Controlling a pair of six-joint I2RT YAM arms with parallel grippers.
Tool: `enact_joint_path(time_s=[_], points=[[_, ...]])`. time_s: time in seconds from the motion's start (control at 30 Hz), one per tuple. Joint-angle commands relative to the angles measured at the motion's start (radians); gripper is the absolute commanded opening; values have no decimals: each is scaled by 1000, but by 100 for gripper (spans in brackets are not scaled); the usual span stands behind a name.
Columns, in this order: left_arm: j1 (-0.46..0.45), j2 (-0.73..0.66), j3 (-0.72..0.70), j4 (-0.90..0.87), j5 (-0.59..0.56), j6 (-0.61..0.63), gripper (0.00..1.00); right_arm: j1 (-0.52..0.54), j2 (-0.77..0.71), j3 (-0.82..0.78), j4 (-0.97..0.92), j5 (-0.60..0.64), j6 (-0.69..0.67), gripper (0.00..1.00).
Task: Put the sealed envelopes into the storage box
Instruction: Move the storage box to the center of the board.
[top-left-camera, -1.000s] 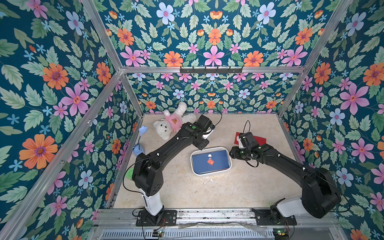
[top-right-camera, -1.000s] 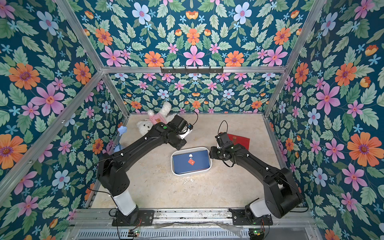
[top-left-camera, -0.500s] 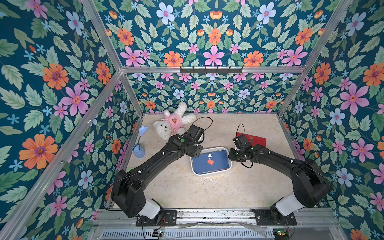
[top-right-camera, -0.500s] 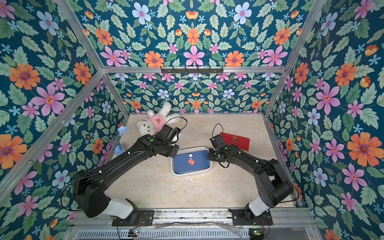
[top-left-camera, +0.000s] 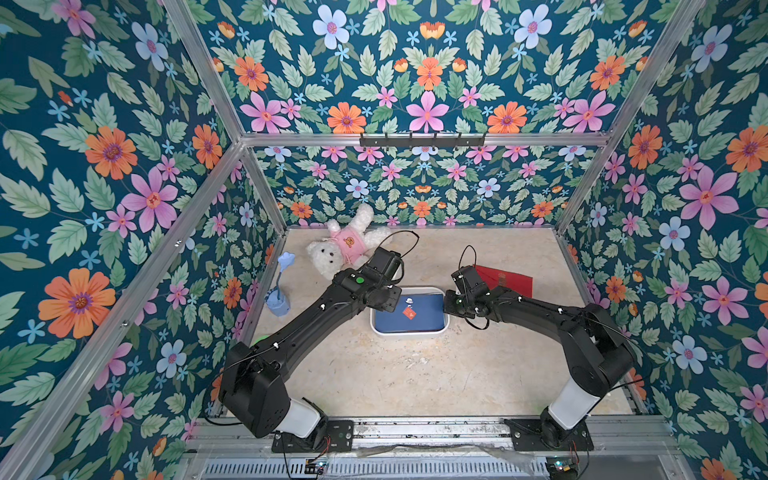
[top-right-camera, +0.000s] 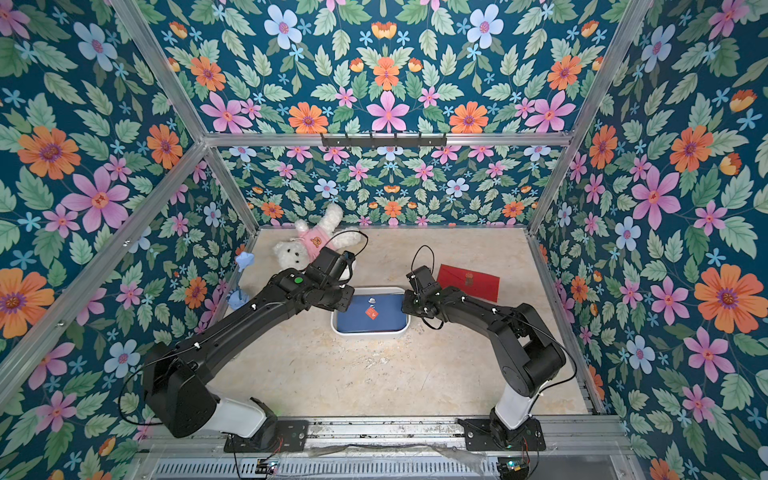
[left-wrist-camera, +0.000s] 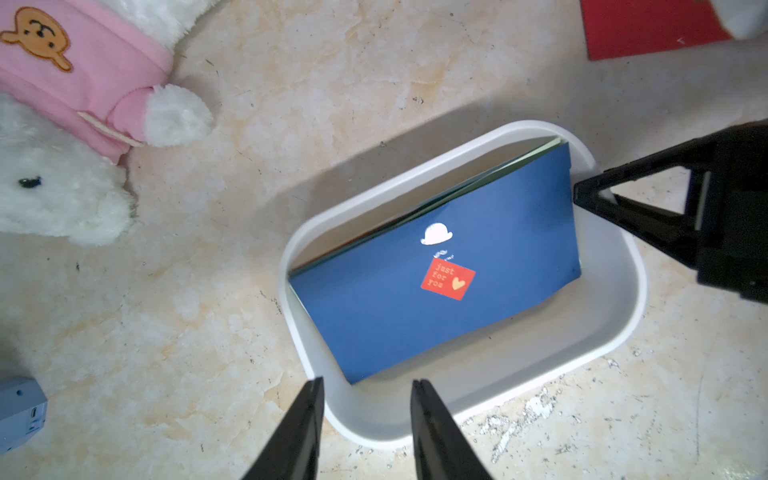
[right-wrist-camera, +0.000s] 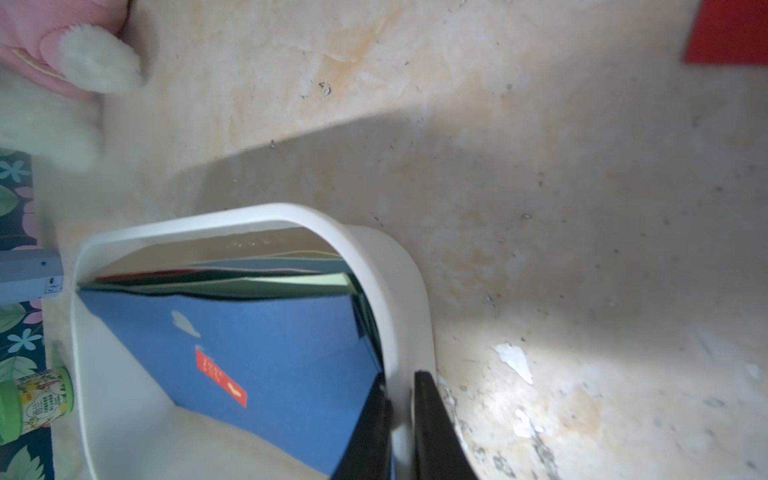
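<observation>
The right gripper (right-wrist-camera: 400, 376) pinches the wall of the storage box (right-wrist-camera: 249, 214), probably to steady it, while the left gripper (left-wrist-camera: 368, 380) hangs parted and empty over its other end; a navy envelope (left-wrist-camera: 415, 324) tops the stack inside, and a red envelope (top-left-camera: 511, 280) waits just beside it.

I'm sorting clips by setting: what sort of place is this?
Likely a staged robot-testing booth: floral-print walls on an aluminium frame, two arms bolted to a front rail, a plush bear.

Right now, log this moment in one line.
left gripper open; right gripper shut on box; blue envelope inside; red envelope outside
</observation>
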Motion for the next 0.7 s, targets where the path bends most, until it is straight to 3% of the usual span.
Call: enact_joint_path(time_s=[0.0, 0.23, 0.4, 0.67], points=[[12, -8, -1, 25, -11, -16, 41, 9, 38, 23, 28, 2, 60, 14], [15, 7, 14, 24, 4, -18, 41, 14, 159, 185, -1, -12, 9, 20], [16, 3, 17, 16, -1, -22, 41, 3, 174, 282, -105, 27, -57, 42], [15, -24, 6, 21, -28, -56, 41, -169, 56, 156, -116, 57, -98, 64]])
